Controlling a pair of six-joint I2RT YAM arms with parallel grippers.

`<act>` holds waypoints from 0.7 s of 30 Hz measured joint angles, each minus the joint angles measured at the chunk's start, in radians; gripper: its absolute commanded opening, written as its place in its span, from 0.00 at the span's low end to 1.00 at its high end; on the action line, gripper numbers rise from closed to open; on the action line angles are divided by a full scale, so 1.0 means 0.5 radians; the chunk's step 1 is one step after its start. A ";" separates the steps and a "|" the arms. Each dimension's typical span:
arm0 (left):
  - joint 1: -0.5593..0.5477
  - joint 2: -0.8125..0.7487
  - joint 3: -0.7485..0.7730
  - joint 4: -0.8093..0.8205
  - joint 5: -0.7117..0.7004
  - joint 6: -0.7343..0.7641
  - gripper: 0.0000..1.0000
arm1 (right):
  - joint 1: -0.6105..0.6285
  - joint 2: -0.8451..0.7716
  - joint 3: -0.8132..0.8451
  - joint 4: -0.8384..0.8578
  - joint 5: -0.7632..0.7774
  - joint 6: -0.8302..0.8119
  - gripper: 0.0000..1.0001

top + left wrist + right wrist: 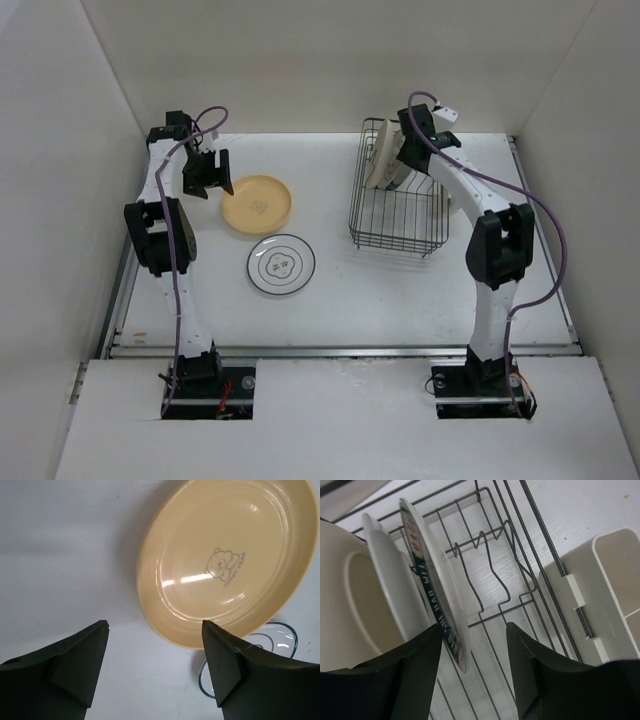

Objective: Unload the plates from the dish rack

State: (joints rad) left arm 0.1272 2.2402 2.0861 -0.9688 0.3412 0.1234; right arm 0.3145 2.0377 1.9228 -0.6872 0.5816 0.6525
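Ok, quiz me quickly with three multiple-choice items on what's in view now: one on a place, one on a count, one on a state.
1. Where is the yellow plate?
A. standing upright between wires
B. flat on the table by the left gripper
C. clamped in a gripper

2. How many plates lie on the table?
A. one
B. two
C. four

3. What state is the right gripper in?
A. shut on a spoon
B. open above the yellow plate
C. open inside the dish rack

Answers:
1 B: the left wrist view shows it lying flat just ahead of the open fingers.
2 B: only the yellow plate and the ringed white plate lie there.
3 C: its fingers are spread among the wires, at the teal-rimmed plate.
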 measured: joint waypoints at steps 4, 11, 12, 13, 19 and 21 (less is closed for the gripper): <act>0.000 -0.218 -0.081 -0.017 -0.024 0.014 0.73 | -0.015 0.054 0.001 -0.024 0.014 0.050 0.59; 0.008 -0.455 -0.161 -0.022 -0.056 0.040 0.74 | -0.034 0.063 -0.001 0.040 -0.031 0.069 0.48; 0.012 -0.455 -0.163 -0.027 -0.057 0.043 0.74 | -0.044 0.069 -0.001 0.071 -0.067 0.056 0.40; 0.021 -0.455 -0.164 -0.034 -0.062 0.044 0.74 | -0.057 0.082 0.000 0.100 -0.104 0.038 0.30; 0.051 -0.452 -0.166 -0.068 -0.073 0.055 0.74 | -0.108 0.151 0.050 0.128 -0.188 -0.179 0.00; 0.055 -0.452 -0.166 -0.074 -0.078 0.059 0.75 | -0.103 0.151 0.054 0.133 -0.170 -0.208 0.00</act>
State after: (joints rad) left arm 0.1547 2.0144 2.0029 -1.0058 0.3023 0.1528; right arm 0.2630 2.1132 1.9499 -0.6209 0.4965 0.5484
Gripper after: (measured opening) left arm 0.746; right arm 0.088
